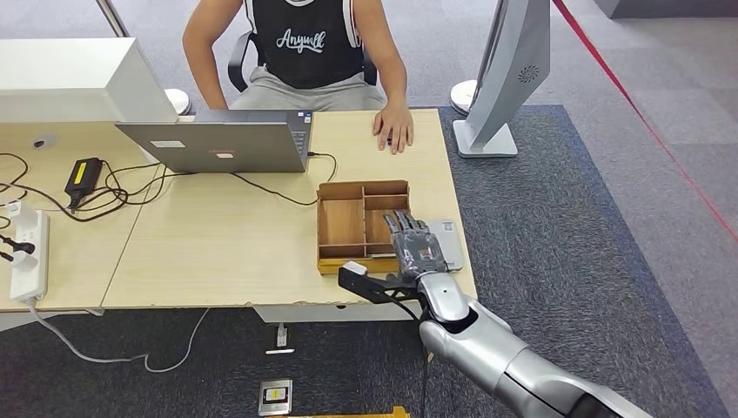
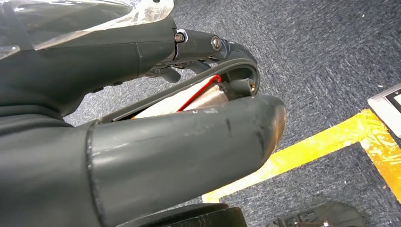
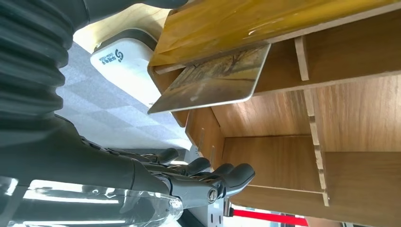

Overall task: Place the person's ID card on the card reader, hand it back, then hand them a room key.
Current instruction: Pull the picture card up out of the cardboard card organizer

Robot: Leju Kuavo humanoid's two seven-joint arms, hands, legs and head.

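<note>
My right hand (image 1: 418, 248) hovers flat over the near right corner of the wooden compartment box (image 1: 341, 222), fingers stretched out and holding nothing. Just right of the box lies the white card reader (image 1: 452, 242), partly under the hand. In the right wrist view a picture-printed card (image 3: 213, 80) leans in a compartment of the box (image 3: 283, 123), beside the reader (image 3: 123, 59) and apart from my fingertips (image 3: 227, 177). My left hand (image 2: 142, 118) hangs over the floor; something flat and pale with a red edge (image 2: 198, 97) shows between thumb and fingers. The person's hand (image 1: 393, 129) rests on the table.
A seated person faces me across the table (image 1: 218, 252). An open laptop (image 1: 222, 144), cables, a black adapter (image 1: 83, 177) and a power strip (image 1: 26, 257) lie to the left. A white stand (image 1: 505, 78) rises off the table's far right corner. Yellow tape (image 2: 321, 142) marks the carpet.
</note>
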